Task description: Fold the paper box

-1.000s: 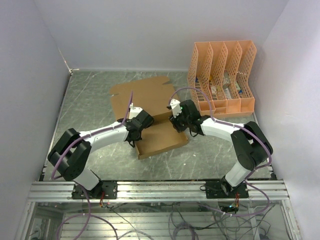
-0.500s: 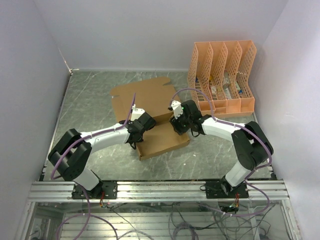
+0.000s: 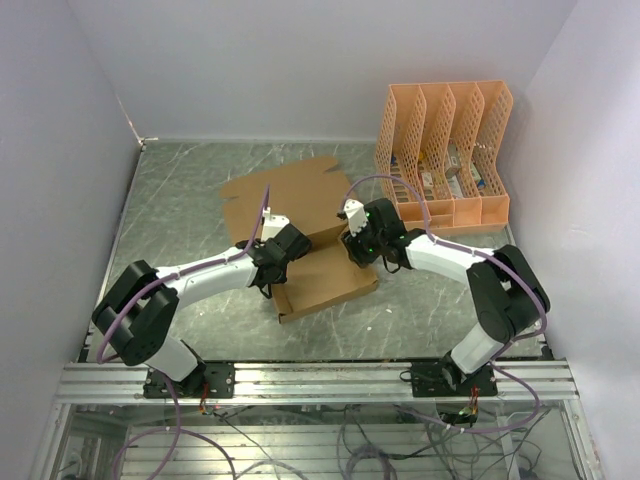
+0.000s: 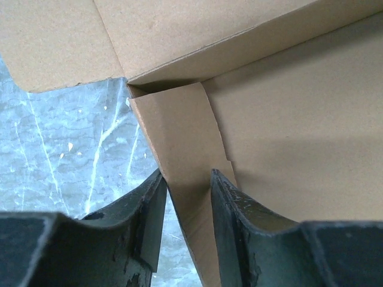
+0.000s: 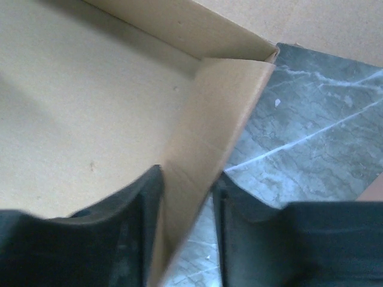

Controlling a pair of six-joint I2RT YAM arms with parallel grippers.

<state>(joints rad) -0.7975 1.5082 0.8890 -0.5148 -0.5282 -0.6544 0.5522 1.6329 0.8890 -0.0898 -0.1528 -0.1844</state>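
The paper box lies half-formed at the centre of the marbled table. The left gripper straddles its left wall, jaws narrowly apart; the right gripper straddles the right wall, grip uncertain.

From the top camera the left claw and right claw have their tips tucked under their own wrists, so the fingers just don't show there, and both arms cover bits of the paper box walls. The stuff in the orange file organizer is way too small to make out. The left wrist view chops its fingers off at the bottom edge, and the box runs out past the top and right. The right wrist view is worse: its fingers are blurry dark blobs cut off at the bottom, the box runs off the left and top, and I can't tell whether either pad touches the cardboard.
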